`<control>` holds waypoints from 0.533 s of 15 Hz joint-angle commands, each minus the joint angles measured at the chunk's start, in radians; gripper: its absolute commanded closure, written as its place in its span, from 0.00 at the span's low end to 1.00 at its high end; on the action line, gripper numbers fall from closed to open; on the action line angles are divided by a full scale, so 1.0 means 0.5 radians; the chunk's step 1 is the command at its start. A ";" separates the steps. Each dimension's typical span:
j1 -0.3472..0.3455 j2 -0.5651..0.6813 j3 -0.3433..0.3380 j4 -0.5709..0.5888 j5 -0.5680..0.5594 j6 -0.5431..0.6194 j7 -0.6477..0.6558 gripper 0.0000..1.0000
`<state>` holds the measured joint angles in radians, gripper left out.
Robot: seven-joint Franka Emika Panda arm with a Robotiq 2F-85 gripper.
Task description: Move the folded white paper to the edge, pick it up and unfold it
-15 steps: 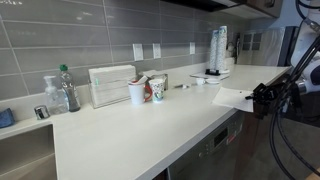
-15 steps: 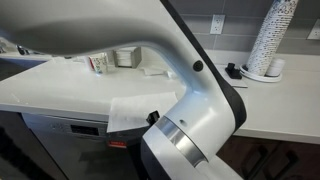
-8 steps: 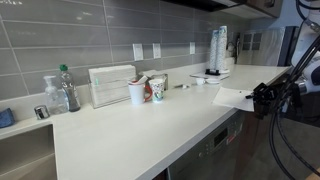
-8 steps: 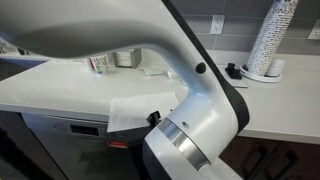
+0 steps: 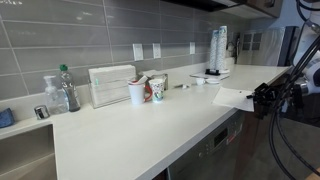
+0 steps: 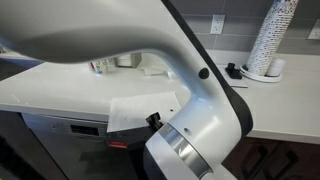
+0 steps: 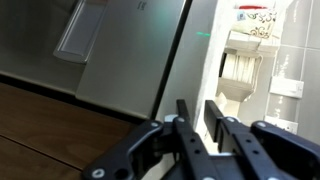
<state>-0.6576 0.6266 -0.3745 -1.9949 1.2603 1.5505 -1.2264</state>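
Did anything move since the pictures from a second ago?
Only a little. The robot's arm dipped slightly lower and to the right in an exterior view, hiding more of the cups behind it. The folded white paper stayed overhanging the edge, and the cups didn't move.

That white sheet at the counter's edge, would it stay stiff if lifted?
Probably floppy: the folded white paper looks thin and lies flat at the countertop edge. It is likely very light, so it may slide easily on the smooth surface.
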 commanded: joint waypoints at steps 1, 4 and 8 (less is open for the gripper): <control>-0.075 0.053 0.015 0.030 -0.020 -0.114 -0.089 0.72; -0.100 0.074 0.015 0.038 -0.024 -0.154 -0.121 0.74; -0.117 0.095 0.016 0.047 -0.023 -0.179 -0.138 0.81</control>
<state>-0.6942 0.6492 -0.3745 -1.9932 1.2590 1.4899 -1.2712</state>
